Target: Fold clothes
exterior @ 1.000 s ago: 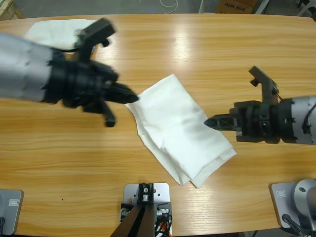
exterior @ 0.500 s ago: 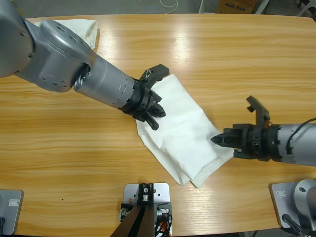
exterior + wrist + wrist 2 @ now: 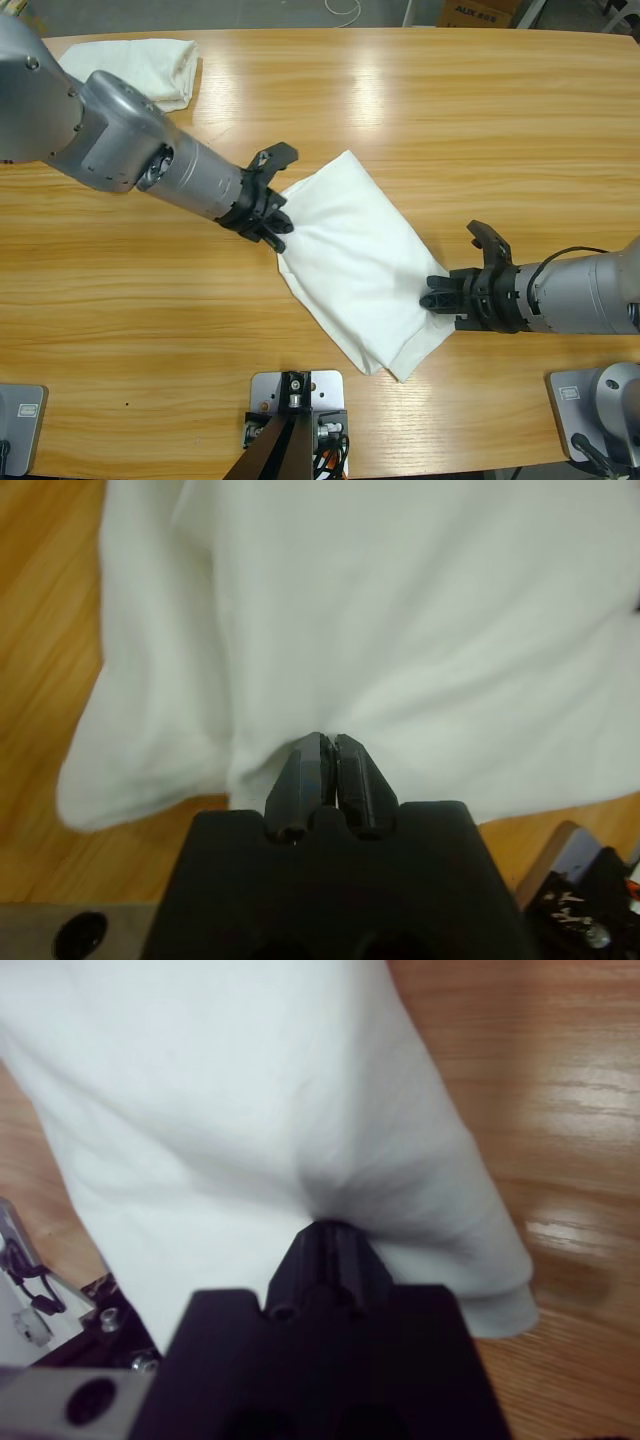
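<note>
The long wooden bench (image 3: 420, 120) fills the high view, with a strip of floor along its far edge. On it lies a folded white T-shirt (image 3: 350, 255), a slanting oblong between the two arms, and a second folded T-shirt (image 3: 150, 65) sits well apart at the far corner behind the left arm. Half a second ago the left pincer (image 3: 272, 210) lay over the cloth further in and the right pincer (image 3: 440, 293) stood above the cloth, just inside its border; now the left has drawn back to the shirt's near-left border and the right has come down until its tips touch the opposite long border. Both arms have therefore closed in on the same garment from opposite sides, which I judge to be the taking of a hold for the next fold

In the left wrist view the left pincer (image 3: 330, 780) has its jaws pressed together, tips at the hem of the white T-shirt (image 3: 420, 630), which spreads ahead of and to both sides of the tips; whether cloth is nipped between them cannot be told. Bare bench (image 3: 40, 610) shows to the left

In the right wrist view the right pincer (image 3: 330, 1260) is closed narrow, its tips buried in a dark dimple of the T-shirt (image 3: 220, 1090), pushing the cloth ahead; a real pinch looks likely but is not certain. The cloth's rolled border lies to the right of the tips, with bench (image 3: 540, 1080) beyond
</note>
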`<state>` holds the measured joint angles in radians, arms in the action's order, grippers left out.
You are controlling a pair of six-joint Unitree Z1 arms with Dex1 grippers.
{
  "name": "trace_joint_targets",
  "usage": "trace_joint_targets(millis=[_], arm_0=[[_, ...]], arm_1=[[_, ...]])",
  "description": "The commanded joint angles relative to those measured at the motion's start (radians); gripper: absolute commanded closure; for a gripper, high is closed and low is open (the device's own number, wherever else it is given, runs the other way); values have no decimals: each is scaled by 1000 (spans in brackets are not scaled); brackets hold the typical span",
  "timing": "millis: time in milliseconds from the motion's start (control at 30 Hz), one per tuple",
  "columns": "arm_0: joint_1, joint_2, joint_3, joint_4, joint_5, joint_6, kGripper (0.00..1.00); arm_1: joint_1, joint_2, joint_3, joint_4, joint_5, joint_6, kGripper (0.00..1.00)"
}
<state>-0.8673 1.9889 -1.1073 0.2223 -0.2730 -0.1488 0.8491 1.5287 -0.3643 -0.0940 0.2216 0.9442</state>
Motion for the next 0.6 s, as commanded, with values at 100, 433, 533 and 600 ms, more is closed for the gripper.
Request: trace_joint_targets(millis=[100,433,533,600], arm_0=[[112,-91,249,-122,65,-41,1000],[-1,-346,64,-95,-95,-64,1000],[-7,-218,-31,-105,-181,-57,1000],[-3,-132,-95,-104,-197,-53,1000]], arm_1=[[-13,59,21,34,-13,15,1000],[-13,65,20,34,5,-43,1000],[-12,103,19,34,31,-110,1000],[-12,132,17,36,31,-137,1000]])
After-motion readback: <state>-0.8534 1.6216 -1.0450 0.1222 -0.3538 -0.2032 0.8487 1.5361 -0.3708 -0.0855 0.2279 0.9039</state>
